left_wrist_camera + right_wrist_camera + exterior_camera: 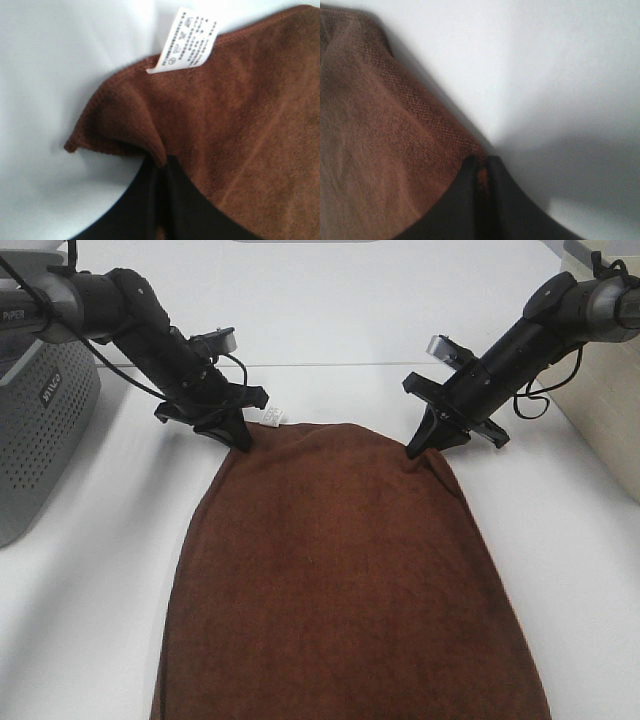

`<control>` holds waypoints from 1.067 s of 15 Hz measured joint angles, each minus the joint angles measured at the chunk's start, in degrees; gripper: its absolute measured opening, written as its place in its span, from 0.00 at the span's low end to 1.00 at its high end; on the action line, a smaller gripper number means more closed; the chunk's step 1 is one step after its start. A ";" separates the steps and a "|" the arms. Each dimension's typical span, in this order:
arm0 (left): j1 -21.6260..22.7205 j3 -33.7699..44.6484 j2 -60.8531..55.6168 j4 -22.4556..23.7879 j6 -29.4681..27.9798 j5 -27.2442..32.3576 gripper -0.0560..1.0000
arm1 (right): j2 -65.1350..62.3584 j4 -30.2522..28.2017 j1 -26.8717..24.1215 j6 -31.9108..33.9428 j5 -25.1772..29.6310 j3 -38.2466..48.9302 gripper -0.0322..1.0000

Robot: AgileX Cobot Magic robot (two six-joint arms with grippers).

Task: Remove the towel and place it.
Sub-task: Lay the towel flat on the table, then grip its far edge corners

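Observation:
The dark brown towel (340,580) lies spread on the white table, running from mid-table to the near edge. Its white tag (274,417) sits at the far left corner and also shows in the left wrist view (187,42). My left gripper (240,440) is shut on the towel's far left corner; the cloth (225,130) is pinched between its black fingers (145,200). My right gripper (415,450) is shut on the far right corner, with towel cloth (375,145) pinched between its fingers (492,200). Both corners are bunched at the fingertips.
A grey perforated box (40,430) stands at the left edge of the table. A beige container (610,400) stands at the right edge behind the right arm. The white table (330,320) stretches beyond the towel's far edge.

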 joint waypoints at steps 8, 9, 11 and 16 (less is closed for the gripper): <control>-0.06 -9.68 0.40 0.57 3.09 -12.03 0.05 | -6.19 1.43 0.17 -6.70 -26.18 0.52 0.06; -0.06 -9.91 0.40 0.57 3.95 -14.15 0.05 | -6.19 3.32 0.17 -8.14 -28.53 0.57 0.06; -0.11 -9.91 0.46 0.46 5.73 -18.33 0.05 | -6.19 6.76 0.17 -11.75 -32.09 0.74 0.06; -1.60 -9.91 0.86 -1.15 13.29 -28.07 0.05 | -5.96 11.12 0.23 -19.08 -39.42 0.74 0.06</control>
